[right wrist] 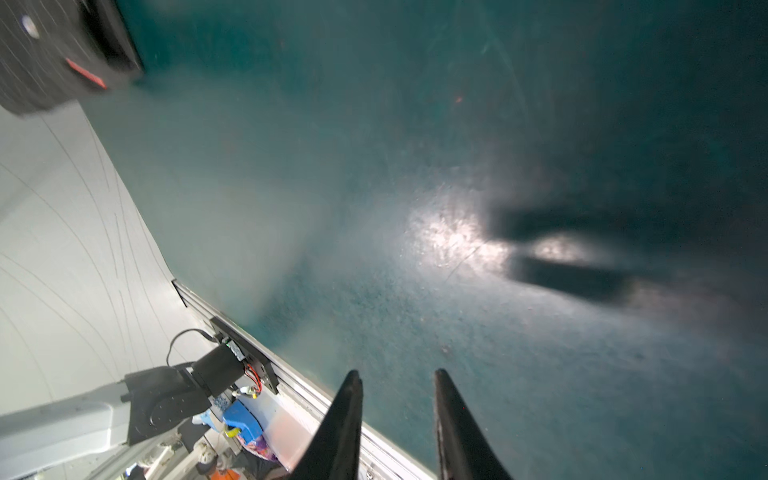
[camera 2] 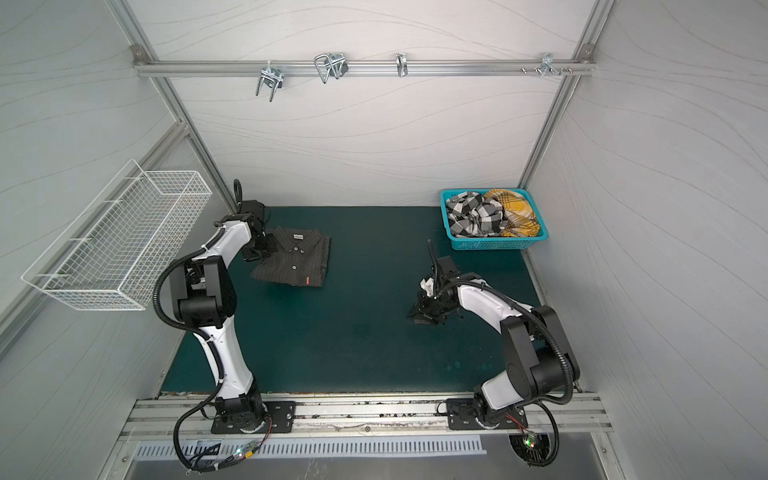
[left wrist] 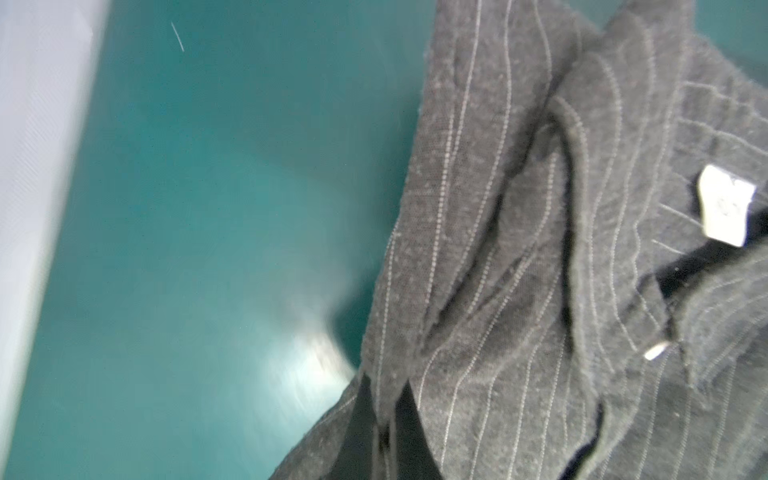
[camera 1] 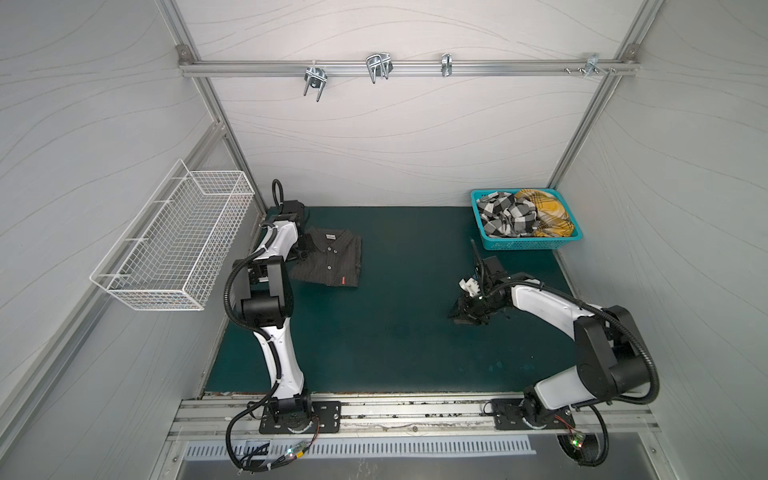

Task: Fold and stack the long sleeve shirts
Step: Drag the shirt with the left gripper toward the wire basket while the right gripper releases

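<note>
The charcoal grey pinstriped shirt [camera 1: 328, 262] [camera 2: 293, 262] lies folded, collar up, at the mat's far left. My left gripper [camera 1: 301, 249] [camera 2: 262, 248] is at its left edge. In the left wrist view this gripper [left wrist: 386, 401] is shut on a pinch of the grey cloth [left wrist: 540, 249]. The black-and-white checked shirt [camera 1: 505, 218] [camera 2: 473, 216] and the mustard-yellow plaid shirt [camera 1: 546, 212] [camera 2: 515, 212] lie crumpled in the teal basket [camera 1: 528, 244] [camera 2: 494, 245]. Over the bare mat right of centre, my right gripper [camera 1: 459, 311] [camera 2: 419, 314] [right wrist: 399, 374] is open and holds nothing.
A white wire basket [camera 1: 174, 237] hangs on the left wall. Metal hooks [camera 1: 378, 66] sit on a rail on the back wall. The green mat [camera 1: 395, 332] ends at an aluminium rail [camera 1: 415, 411] at the front, where both arm bases stand.
</note>
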`<state>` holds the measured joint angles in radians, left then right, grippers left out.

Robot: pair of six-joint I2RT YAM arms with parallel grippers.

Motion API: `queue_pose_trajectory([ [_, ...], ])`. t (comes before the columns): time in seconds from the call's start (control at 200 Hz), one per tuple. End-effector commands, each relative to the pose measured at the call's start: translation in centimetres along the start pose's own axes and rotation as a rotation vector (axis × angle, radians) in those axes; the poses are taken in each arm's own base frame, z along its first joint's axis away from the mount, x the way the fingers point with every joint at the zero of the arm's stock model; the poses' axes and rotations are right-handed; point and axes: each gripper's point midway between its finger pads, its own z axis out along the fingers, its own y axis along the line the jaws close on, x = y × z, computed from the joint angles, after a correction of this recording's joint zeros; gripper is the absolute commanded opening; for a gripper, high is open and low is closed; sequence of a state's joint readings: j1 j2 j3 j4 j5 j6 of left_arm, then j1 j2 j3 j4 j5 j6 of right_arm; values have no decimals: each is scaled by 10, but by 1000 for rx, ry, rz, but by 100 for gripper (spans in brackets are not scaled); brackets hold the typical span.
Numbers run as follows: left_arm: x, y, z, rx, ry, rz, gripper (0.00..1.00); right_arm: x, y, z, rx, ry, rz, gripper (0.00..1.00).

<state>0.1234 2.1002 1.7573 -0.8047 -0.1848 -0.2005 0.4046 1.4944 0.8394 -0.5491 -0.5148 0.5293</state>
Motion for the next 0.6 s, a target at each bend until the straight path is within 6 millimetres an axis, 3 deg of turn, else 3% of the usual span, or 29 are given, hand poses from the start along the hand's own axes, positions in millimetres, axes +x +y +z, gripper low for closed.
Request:
queue_pose_trajectory([
  [0.0,-33,21,-4,-105,-49,52,0,-5,10,3,-15,7,-5,31],
  [0.18,-57,39,7,-122,-62,31,0,-5,10,7,-19,19,-2,31],
  [0.355,-69,56,21,-130,-70,36,0,0,6,14,-12,45,7,30],
  [0.595,-78,63,43,-84,-57,30,0,8,5,19,13,86,2,30],
])
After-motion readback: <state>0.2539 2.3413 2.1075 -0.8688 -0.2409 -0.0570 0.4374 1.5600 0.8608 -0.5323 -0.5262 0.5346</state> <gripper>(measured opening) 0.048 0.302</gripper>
